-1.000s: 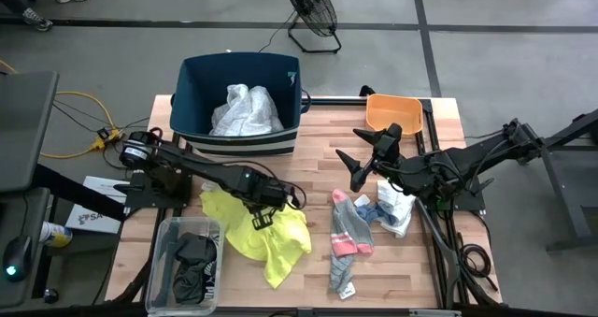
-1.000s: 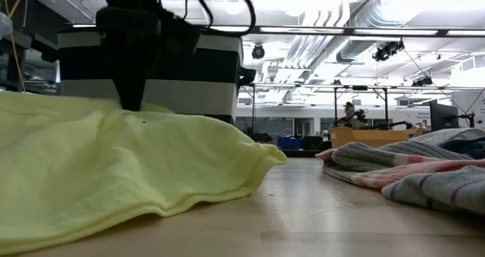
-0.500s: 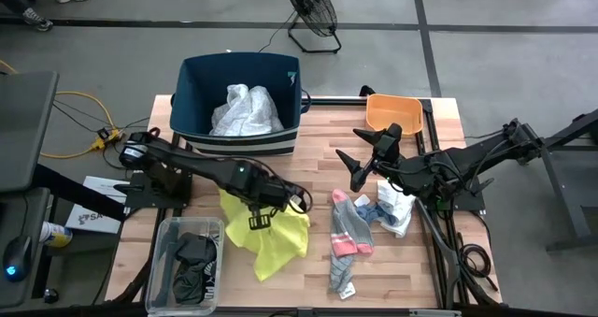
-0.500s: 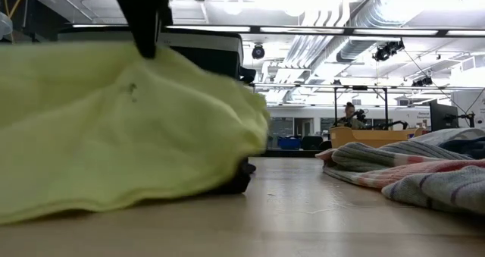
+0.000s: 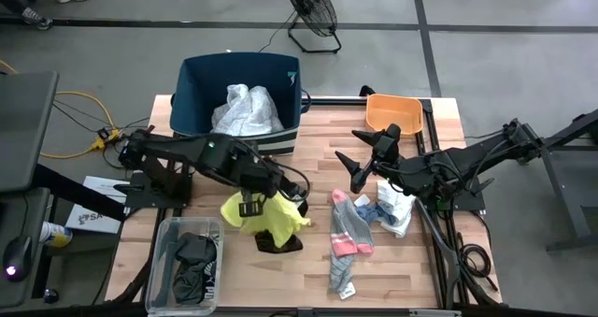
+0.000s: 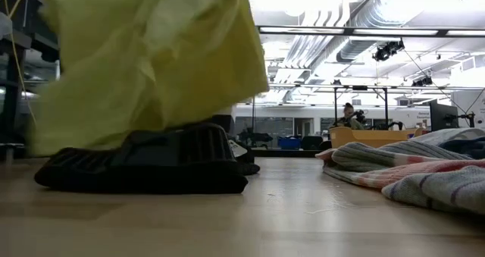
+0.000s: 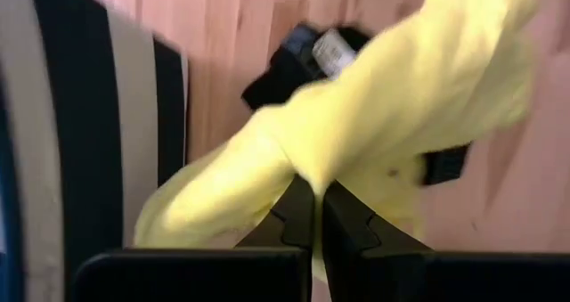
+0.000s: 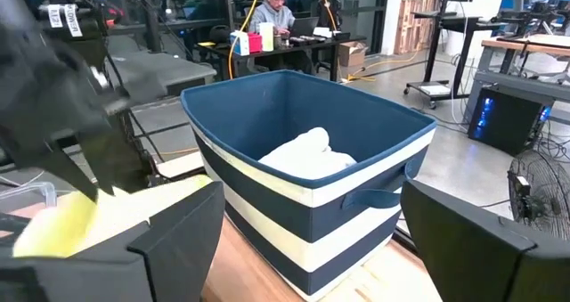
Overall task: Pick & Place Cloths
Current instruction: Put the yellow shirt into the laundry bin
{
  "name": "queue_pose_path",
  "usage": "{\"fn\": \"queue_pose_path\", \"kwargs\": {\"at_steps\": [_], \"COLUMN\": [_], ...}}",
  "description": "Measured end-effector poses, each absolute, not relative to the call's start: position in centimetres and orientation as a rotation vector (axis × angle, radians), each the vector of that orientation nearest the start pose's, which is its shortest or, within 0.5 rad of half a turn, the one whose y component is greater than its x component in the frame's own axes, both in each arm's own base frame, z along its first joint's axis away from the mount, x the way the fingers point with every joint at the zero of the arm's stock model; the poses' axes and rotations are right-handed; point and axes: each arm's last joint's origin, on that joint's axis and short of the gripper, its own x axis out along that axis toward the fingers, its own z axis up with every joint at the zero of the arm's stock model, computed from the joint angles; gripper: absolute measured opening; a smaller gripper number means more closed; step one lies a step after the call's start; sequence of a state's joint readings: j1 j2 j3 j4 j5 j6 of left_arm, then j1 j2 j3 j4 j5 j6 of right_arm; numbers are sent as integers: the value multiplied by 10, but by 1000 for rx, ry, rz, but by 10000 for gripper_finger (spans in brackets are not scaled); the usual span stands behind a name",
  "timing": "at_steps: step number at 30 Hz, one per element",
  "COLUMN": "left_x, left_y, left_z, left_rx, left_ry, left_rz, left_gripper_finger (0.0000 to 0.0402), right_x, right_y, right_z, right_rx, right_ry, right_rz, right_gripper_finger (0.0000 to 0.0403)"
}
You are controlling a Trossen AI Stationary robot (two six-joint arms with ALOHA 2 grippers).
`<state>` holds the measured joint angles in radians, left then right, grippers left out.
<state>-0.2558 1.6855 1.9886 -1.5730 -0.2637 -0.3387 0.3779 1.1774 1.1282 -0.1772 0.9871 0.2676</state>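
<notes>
The neon-yellow garment [image 5: 266,214] hangs bunched from my left gripper [image 5: 248,207], which is shut on it above the table's middle left. Under it a black piece with a white patch [image 5: 280,242] lies flat on the wood; in the low view this black piece [image 6: 144,170] lies below the yellow cloth [image 6: 151,60]. Grey socks with pink toes [image 5: 348,228] and a white-blue rag [image 5: 394,209] lie to the right. A white garment [image 5: 245,111] lies inside the dark-blue bin [image 5: 192,83]. My right gripper [image 5: 351,167] hovers open above the socks, holding nothing. My left gripper pinches a bunched fold of the yellow garment [image 7: 307,164] between its two fingertips [image 7: 298,204]. The fingers come steeply from above. The garment hangs slack below them, lifted off the wood; whether its lowest edge touches the black piece I cannot tell.
An orange tray [image 5: 392,111] stands at the far right corner. A clear plastic box [image 5: 187,261] with dark items sits at the near left. The striped bin [image 8: 312,168] stands at the far edge, left of the middle. Bare wood shows at the near middle.
My left gripper has risen, staying shut and rolling somewhat, and has drawn the yellow garment up off the table. The cloth, spread flat before, now hangs gathered. The black piece that it covered is laid bare.
</notes>
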Motion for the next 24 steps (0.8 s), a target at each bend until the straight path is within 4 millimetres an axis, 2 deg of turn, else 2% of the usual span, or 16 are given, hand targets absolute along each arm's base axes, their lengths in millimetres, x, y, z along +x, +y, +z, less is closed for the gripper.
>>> {"fn": "queue_pose_path", "kwargs": {"at_steps": [6,11,17,24], "left_x": [276,267,260,259], "left_y": [-65,-62,-59,-57], "left_z": [447,471,486,488], "left_rx": [40,82,153,233], "left_ry": [1050,951,882,868], "left_rz": [110,81,77,113], "left_gripper_finger": [0,0,0,0], "right_x": [239,240,247,264], "right_y": [69,70,75,79], "right_z": [376,376,370,357], "right_rx": [113,117,112,85], "right_ry": [96,110,148,205], "right_rz": [-625,-569,-471,-398], "right_gripper_finger": [332,332,332,332]}}
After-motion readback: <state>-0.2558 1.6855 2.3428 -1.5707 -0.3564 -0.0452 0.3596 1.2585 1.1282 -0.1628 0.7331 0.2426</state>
